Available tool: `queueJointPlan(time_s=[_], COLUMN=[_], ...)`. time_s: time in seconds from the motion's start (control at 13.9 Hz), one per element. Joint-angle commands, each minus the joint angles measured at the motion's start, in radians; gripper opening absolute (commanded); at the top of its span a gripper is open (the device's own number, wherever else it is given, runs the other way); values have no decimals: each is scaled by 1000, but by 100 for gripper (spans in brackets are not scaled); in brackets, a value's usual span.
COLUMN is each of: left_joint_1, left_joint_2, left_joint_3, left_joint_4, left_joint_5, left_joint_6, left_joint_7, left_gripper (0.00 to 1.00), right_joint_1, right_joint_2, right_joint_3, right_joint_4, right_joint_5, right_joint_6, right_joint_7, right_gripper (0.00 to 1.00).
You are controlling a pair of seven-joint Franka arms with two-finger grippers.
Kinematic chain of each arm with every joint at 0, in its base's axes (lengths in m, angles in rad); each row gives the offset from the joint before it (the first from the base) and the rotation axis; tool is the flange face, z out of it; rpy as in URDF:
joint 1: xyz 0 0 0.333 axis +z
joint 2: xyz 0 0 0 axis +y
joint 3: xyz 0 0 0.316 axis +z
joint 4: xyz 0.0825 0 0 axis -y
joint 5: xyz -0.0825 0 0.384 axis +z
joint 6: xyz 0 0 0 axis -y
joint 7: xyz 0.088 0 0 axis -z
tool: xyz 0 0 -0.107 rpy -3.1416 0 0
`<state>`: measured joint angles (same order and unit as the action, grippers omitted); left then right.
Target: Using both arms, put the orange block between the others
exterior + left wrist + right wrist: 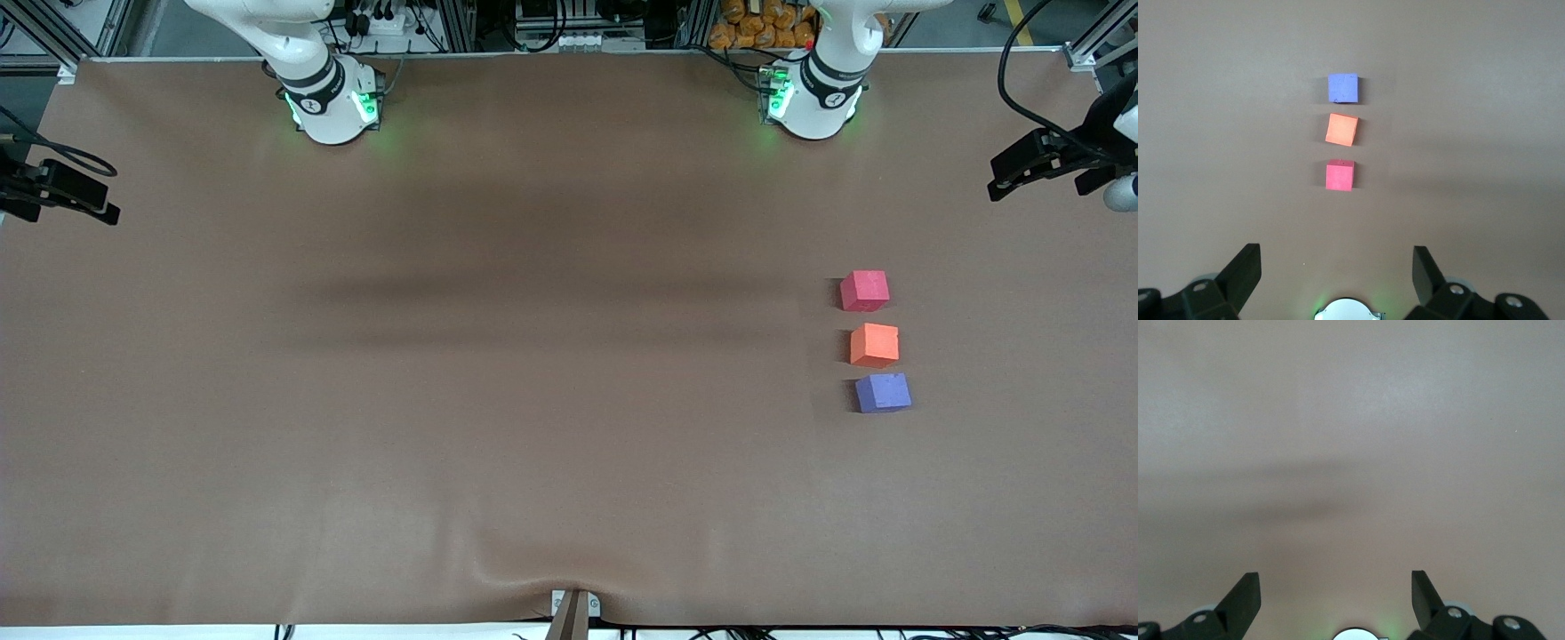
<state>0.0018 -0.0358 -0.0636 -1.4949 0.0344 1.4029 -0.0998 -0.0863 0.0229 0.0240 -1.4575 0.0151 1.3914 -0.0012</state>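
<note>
The right pincer (1336, 600) hangs high over bare tabletop (498, 400) at the right arm's end, jaws wide and empty; that arm waits. The three cubes sit in a short row toward the left arm's end, well in from the edges: the red cube (864, 291) farthest from the front camera, the orange block (874, 345) in the middle, the purple cube (883, 392) nearest, each just apart from its neighbour. The left pincer (1337, 277) hovers above them, wide and empty. The placement looks done; nothing seems left.
</note>
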Motion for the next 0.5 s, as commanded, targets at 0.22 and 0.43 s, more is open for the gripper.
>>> queueJointPlan(time_s=[0.22, 0.43], left_joint_1=[3, 3], left_joint_2=[-9, -10], left_joint_3=[1, 1], left_joint_4=[-2, -2], left_joint_5=[1, -4], left_joint_6=[-5, -5], left_joint_7=[8, 6], left_gripper=[100, 100], right_joint_1=[0, 0], right_joint_2=[-6, -6], right_joint_3=[0, 0], right_joint_4=[-4, -4], right_joint_5=[5, 5], right_joint_6=[0, 0], right_joint_7=[-2, -2], right_gripper=[100, 100])
